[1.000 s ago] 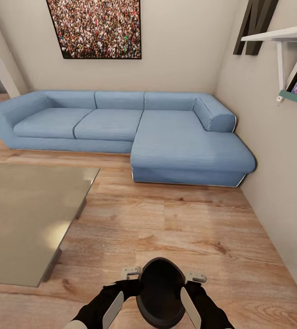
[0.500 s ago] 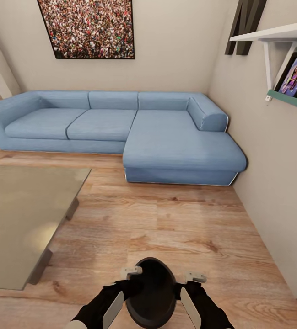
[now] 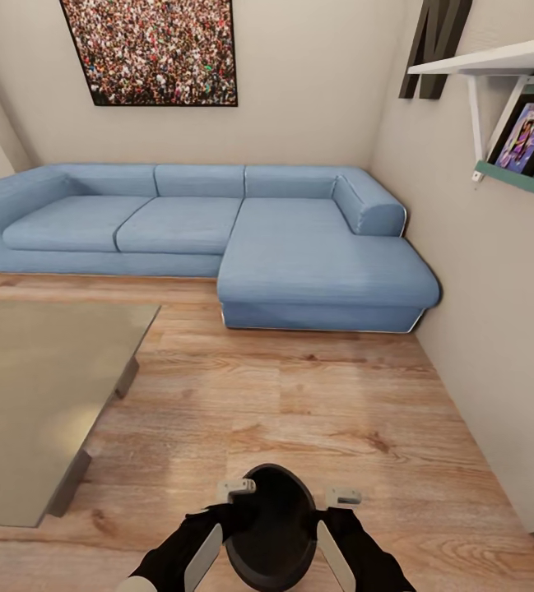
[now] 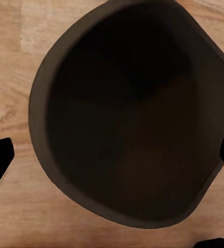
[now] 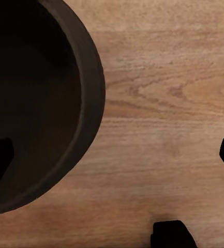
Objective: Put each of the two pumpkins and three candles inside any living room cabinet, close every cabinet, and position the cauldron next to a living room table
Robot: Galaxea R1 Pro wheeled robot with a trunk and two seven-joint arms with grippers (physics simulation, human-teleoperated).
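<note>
view has swung slightly right. cauldron (image 3: 271, 526) stands on the floor between left gripper (image 3: 235, 490) and right gripper (image 3: 343, 498), near table (image 3: 44, 386) corner; jaws open, not gripping it. already set down.

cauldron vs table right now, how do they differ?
The cauldron is round, matte black and open-mouthed; the table is rectangular, with a flat greyish reflective top. The cauldron sits between the left gripper and right gripper; the table stands free on the floor, off to the left. The table is far larger.
</note>
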